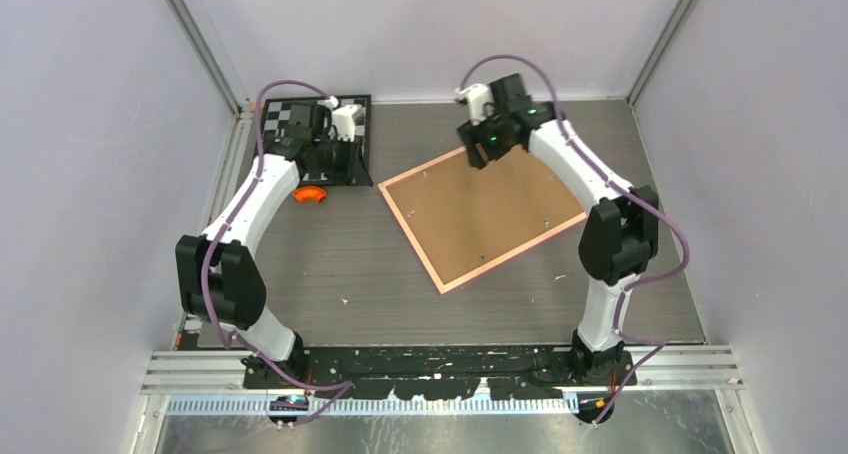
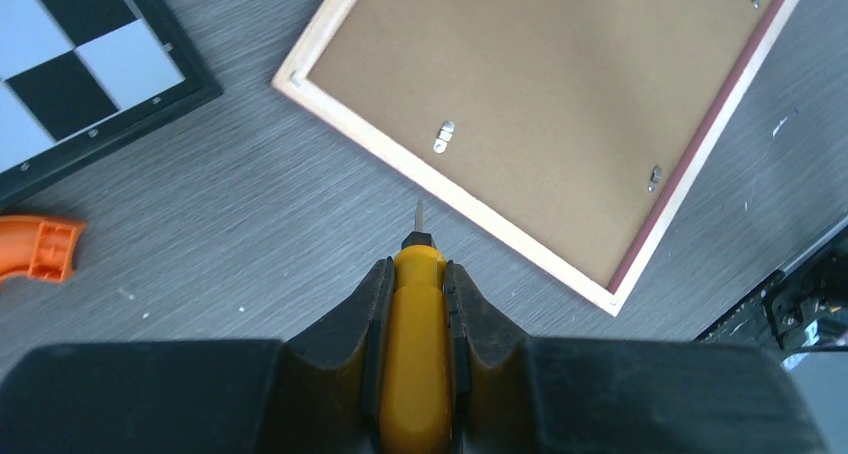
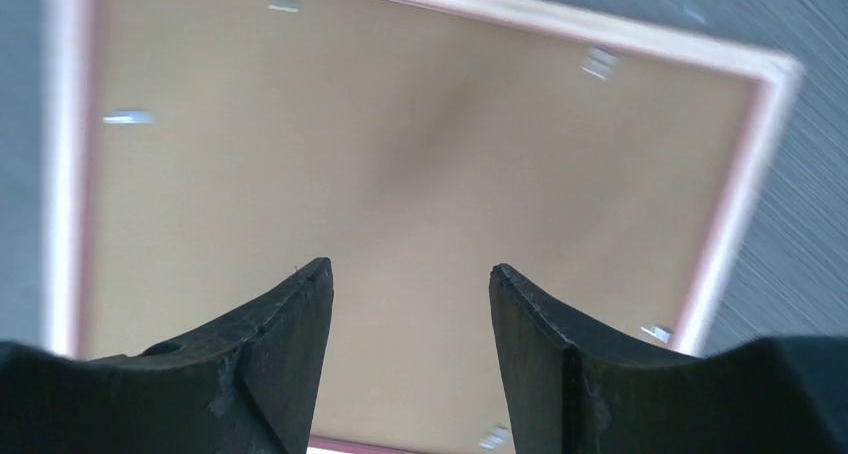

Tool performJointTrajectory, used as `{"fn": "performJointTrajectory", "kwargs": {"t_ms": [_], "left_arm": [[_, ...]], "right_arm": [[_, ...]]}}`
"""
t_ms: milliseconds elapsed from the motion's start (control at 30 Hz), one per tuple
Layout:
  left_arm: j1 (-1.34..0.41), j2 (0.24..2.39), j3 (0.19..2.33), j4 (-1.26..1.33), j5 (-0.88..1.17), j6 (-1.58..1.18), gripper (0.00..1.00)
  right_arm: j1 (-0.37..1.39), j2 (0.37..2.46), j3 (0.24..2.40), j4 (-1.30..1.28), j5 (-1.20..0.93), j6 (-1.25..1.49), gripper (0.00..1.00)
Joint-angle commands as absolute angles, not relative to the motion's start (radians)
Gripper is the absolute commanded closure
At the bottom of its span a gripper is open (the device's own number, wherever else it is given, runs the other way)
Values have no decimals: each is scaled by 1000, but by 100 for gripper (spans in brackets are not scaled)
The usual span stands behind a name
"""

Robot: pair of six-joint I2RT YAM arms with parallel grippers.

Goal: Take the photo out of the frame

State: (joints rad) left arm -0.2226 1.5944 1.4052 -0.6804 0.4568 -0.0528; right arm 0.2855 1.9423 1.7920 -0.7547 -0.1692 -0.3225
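The frame (image 1: 480,214) lies face down in the middle of the table, its brown fibreboard back up, inside a thin pink border. Small metal clips (image 2: 444,135) sit on the back. The photo is hidden under the backing. My left gripper (image 1: 325,156) hovers left of the frame, near the chessboard. It is shut on a yellow-handled screwdriver (image 2: 415,354), whose metal tip points at the frame's near edge (image 2: 560,104). My right gripper (image 1: 478,154) is open and empty above the frame's far corner. In the right wrist view its jaws (image 3: 410,274) stand wide apart over the backing (image 3: 400,124).
A black-rimmed chessboard (image 1: 290,114) lies at the back left; it also shows in the left wrist view (image 2: 70,74). A curved orange piece (image 1: 310,195) lies just in front of it (image 2: 35,249). Walls enclose the table on three sides.
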Motion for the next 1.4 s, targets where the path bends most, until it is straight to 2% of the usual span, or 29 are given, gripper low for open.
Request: {"fn": "performJointTrajectory", "kwargs": {"t_ms": [0, 333, 500, 733, 967, 1067, 1200, 1367], "left_arm": [[-166, 1535, 1431, -706, 451, -98, 100], [10, 1470, 1361, -755, 455, -144, 100], [116, 1433, 1318, -739, 479, -201, 100], [142, 1352, 1264, -688, 420, -216, 100], [141, 1314, 1255, -697, 381, -149, 100], [142, 1311, 1261, -717, 378, -123, 100], [141, 1341, 1310, -779, 382, -78, 100], [141, 1382, 1361, -846, 485, 20, 100]], "right_arm": [[458, 1869, 1720, -726, -99, -193, 37], [701, 1935, 1662, -695, -104, -89, 37], [770, 1992, 1671, -695, -117, -53, 37], [820, 2118, 1745, -717, -118, -22, 38], [850, 2204, 1799, -740, -74, -39, 45], [878, 2215, 1796, -748, -46, -75, 54], [935, 2189, 1740, -756, -25, -172, 66], [1016, 2119, 1621, -756, -25, -300, 71]]}}
